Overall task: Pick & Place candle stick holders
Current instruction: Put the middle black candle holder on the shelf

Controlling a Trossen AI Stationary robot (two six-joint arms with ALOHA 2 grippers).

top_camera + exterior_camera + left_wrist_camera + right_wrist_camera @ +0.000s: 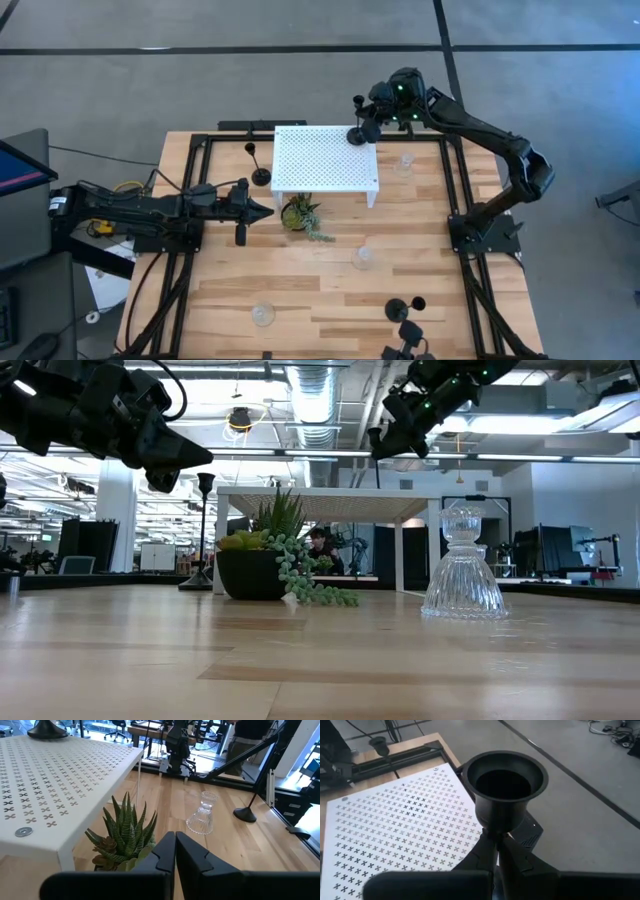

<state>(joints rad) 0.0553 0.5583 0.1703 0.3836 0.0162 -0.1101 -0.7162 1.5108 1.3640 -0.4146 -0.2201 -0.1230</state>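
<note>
One black metal candle stick holder (504, 790) clamped by stem in right gripper (496, 851) at white perforated stand (325, 160) far corner; none fully placed. Left gripper (175, 851) closed, empty, beside green potted plant (300, 214). Remaining black, clear glass holders (463, 565) scattered on table.

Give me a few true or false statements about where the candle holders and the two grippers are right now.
1. The right gripper is shut on a black holder. True.
2. That holder's base sits on the white perforated stand. True.
3. The left gripper holds a glass holder. False: it is shut on nothing, beside the potted plant.
4. Every glass holder stands on the stand. False: that one is on the wooden table.
</note>
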